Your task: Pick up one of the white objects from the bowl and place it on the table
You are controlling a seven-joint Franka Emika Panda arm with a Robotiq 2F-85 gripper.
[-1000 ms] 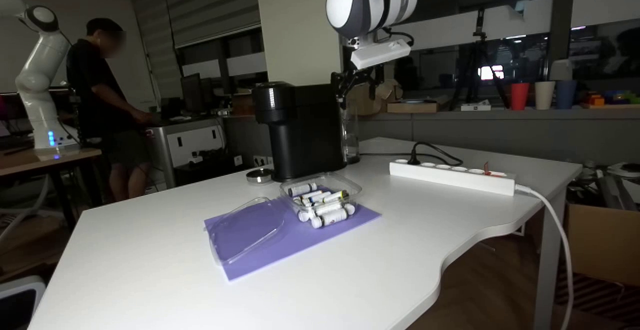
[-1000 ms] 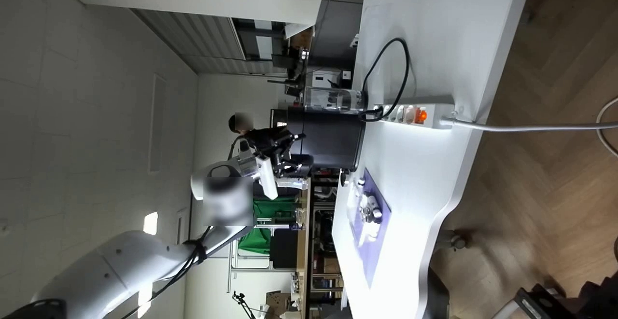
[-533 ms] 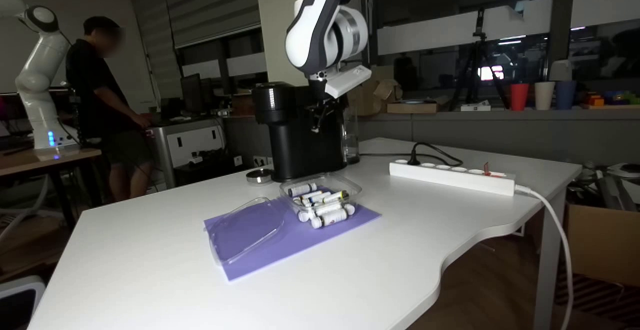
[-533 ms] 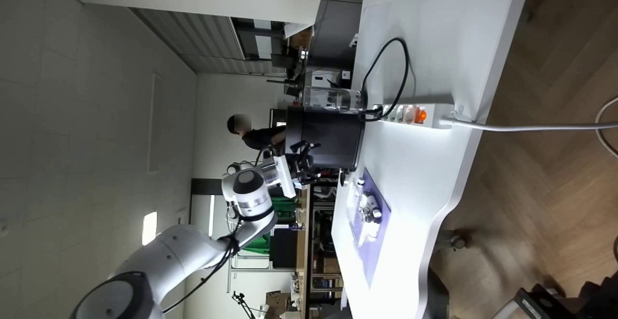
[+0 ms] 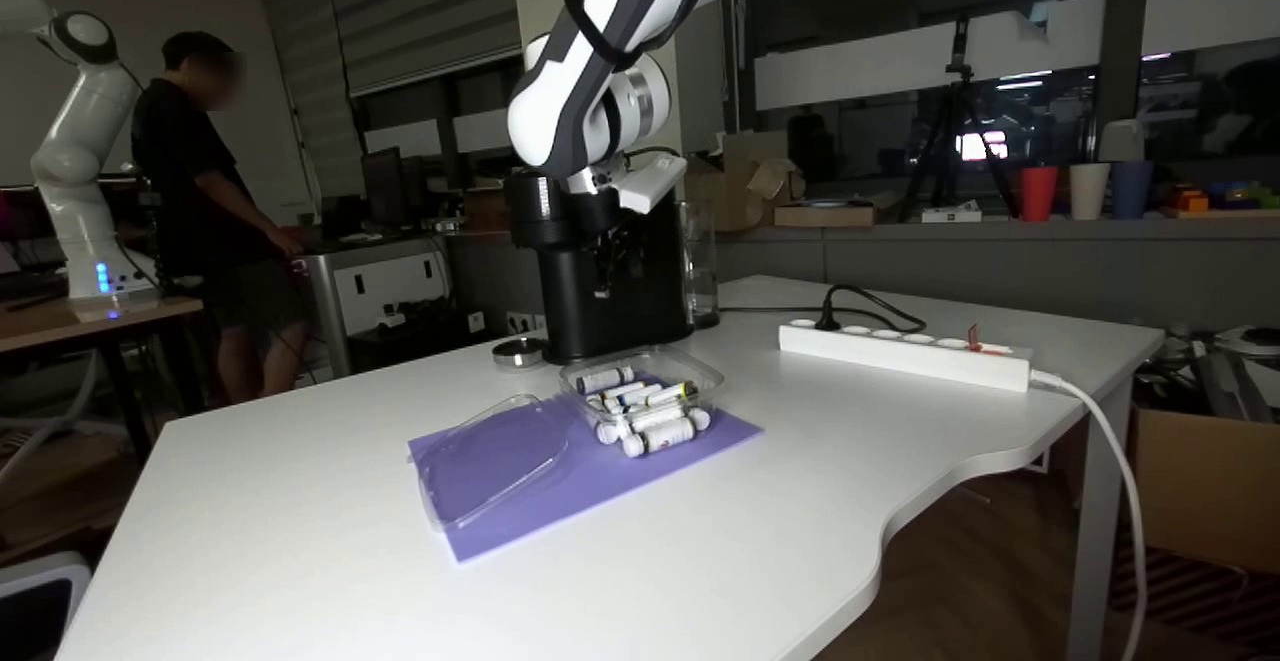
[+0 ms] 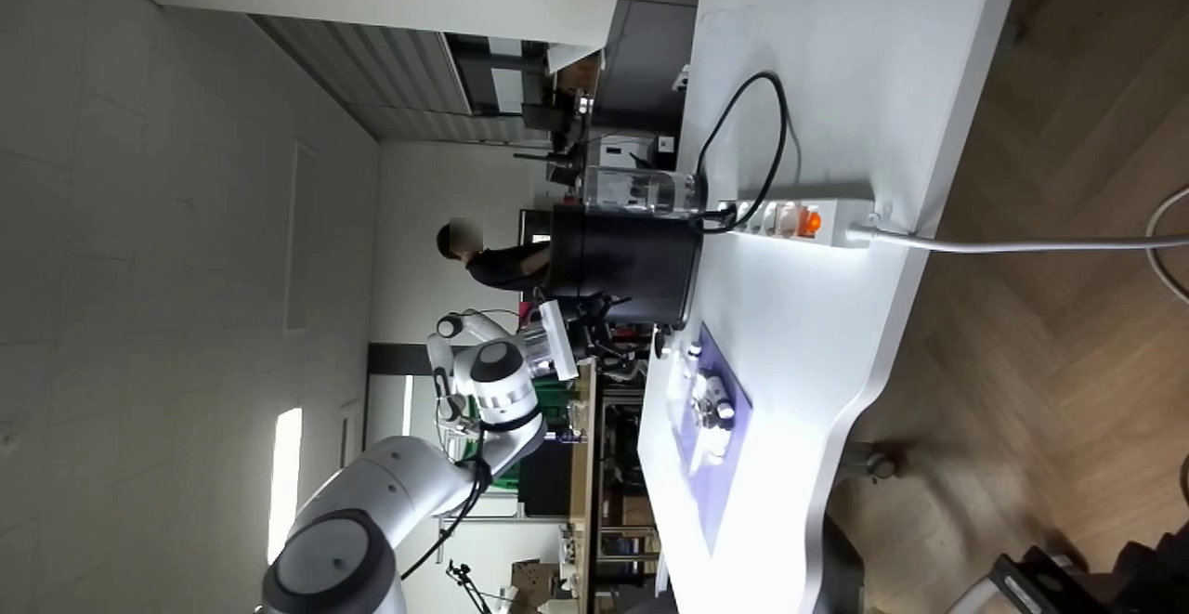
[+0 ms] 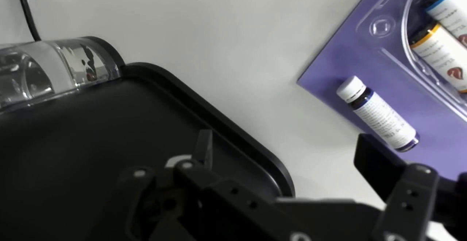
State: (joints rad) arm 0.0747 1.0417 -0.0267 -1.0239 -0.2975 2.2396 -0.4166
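The white objects are small white-labelled bottles. Several lie in the clear plastic bowl [image 5: 712,381] in an exterior view, and two of them [image 7: 439,57] show at the right edge of the wrist view. One more bottle [image 7: 383,120] lies outside the bowl on the purple sheet; it also shows in an exterior view [image 6: 694,350]. My gripper [image 7: 286,151] is open and empty, high above the table [image 5: 300,541]. In an exterior view the gripper [image 5: 608,263] is in front of the black machine, above and behind the bowl. Its fingers are dark and hard to separate there.
A tall black machine [image 5: 620,291] with a clear tank [image 5: 702,281] stands behind the bowl, close to the gripper. A clear lid [image 5: 495,466] lies on the purple sheet [image 5: 580,486]. A silver disc [image 5: 519,352] and a white power strip [image 5: 900,355] with cables are on the table.
The arm has swung left and lowered in an exterior view, bringing the gripper from beside the tank to in front of the machine. The bottles, bowl and lid have not moved.
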